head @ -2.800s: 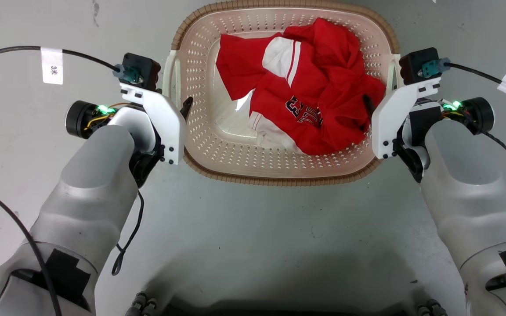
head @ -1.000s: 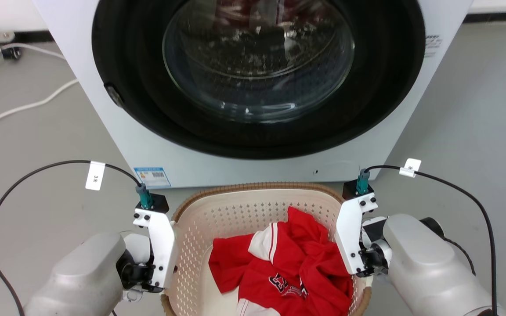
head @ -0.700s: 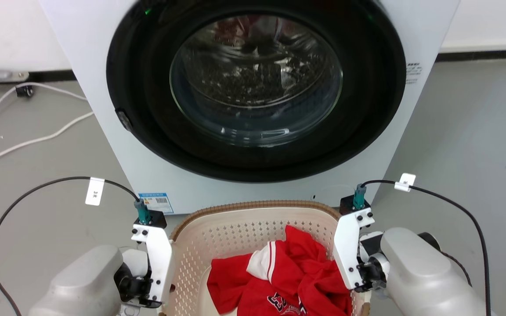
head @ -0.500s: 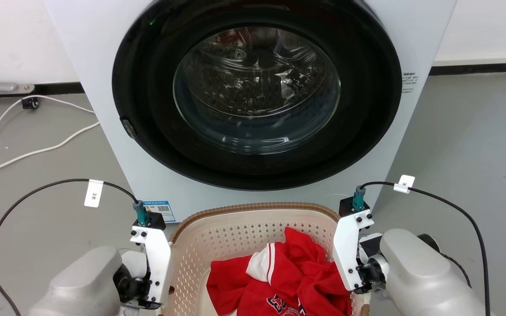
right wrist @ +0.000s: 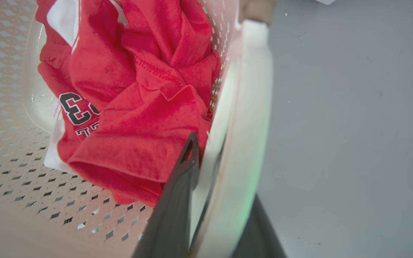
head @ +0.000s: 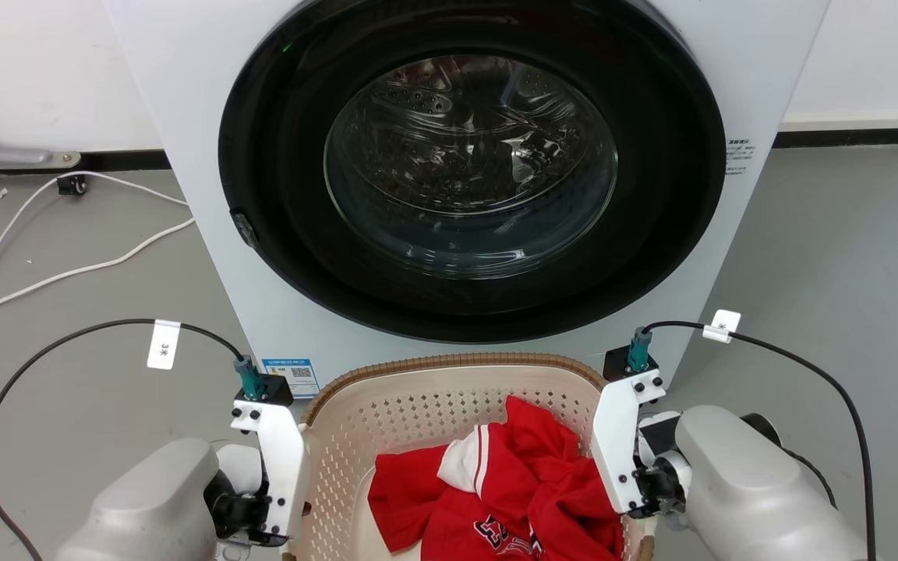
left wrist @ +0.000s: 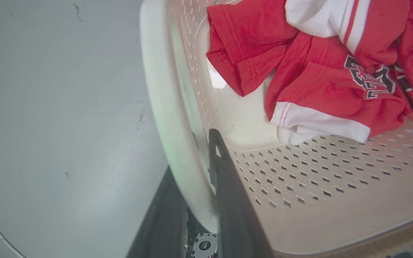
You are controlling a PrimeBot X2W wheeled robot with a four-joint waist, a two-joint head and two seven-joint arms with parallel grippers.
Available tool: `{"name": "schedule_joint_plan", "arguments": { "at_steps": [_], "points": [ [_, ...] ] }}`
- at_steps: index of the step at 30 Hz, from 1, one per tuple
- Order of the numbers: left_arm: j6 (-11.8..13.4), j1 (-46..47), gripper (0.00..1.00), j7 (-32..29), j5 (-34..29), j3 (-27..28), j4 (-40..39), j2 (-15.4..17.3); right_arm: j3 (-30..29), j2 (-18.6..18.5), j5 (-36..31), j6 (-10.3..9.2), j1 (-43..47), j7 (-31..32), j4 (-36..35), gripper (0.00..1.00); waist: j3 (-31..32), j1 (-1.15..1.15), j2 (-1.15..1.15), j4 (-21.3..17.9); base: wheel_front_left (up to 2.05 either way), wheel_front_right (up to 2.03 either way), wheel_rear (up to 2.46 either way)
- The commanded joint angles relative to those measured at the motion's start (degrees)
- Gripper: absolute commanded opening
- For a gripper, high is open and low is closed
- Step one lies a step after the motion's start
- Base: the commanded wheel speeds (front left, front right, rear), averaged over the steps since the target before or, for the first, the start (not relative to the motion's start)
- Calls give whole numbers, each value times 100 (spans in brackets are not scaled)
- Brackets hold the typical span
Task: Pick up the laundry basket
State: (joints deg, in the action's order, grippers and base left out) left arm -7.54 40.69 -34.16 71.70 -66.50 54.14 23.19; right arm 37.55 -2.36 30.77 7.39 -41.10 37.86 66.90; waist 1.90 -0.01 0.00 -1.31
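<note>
Laundry basket [head: 418,405] handles [left wrist: 163,107] sit clamped in left claw [left wrist: 192,157], right claw [right wrist: 224,172], floor [left wrist: 66,107] outside.

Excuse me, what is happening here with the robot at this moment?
The robot holds a laundry basket in front of a washing machine whose door is closed. Its left hand grips the left white handle, and its right hand grips the right handle, each straddling the basket's wall. A red jersey lies in the basket.
</note>
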Motion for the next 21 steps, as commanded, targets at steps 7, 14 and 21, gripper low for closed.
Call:
{"name": "schedule_joint_plan", "arguments": {
  "at_steps": [7, 14, 21],
  "points": [
    [12, 128, 0, 39, 37, -29, 77, 54, 99, -88, 70, 19, -115, -75, 41, 0, -25, 1, 0, 6, 0, 0, 0],
    [12, 188, 0, 50, 70, -48, 93, 56, 162, -82, 154, 20, -130, -93, 88, 0, -47, 1, 0, -3, 0, 0, 0],
    [12, 209, 0, 16, 101, -85, 143, 39, 223, -82, 241, 20, -152, -131, 96, 0, -61, 1, 0, 3, 0, 0, 0]
  ]
}}
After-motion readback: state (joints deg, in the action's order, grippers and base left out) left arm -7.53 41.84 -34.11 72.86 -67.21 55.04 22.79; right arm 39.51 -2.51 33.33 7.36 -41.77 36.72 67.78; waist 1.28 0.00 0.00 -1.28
